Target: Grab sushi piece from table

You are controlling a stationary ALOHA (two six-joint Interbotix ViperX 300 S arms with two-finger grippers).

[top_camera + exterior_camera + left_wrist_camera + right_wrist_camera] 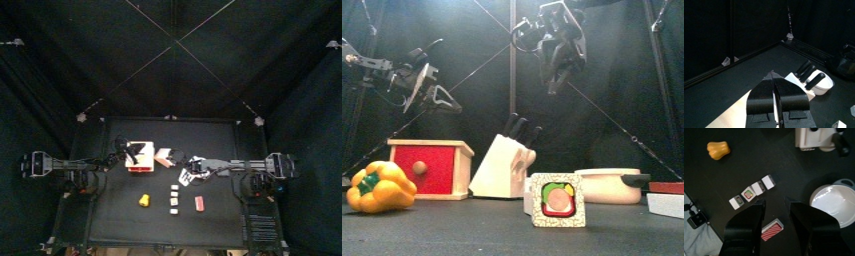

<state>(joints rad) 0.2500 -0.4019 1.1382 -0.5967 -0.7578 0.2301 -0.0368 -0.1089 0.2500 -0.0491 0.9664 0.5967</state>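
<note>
Four small whitish sushi pieces lie near the front of the black table. In the right wrist view they form a short row. One sushi piece stands close in the front view, showing its green and red filling. My right gripper hangs open high above the table with nothing between its fingers, and the row lies just beyond its tips. In the top view my right gripper is over the middle. My left gripper is shut and empty, raised at the left near the red box.
A yellow pepper lies front left. A white knife block stands behind the sushi, a white pot to its right, and a pink-red block beside the pieces. Black curtains close in the table.
</note>
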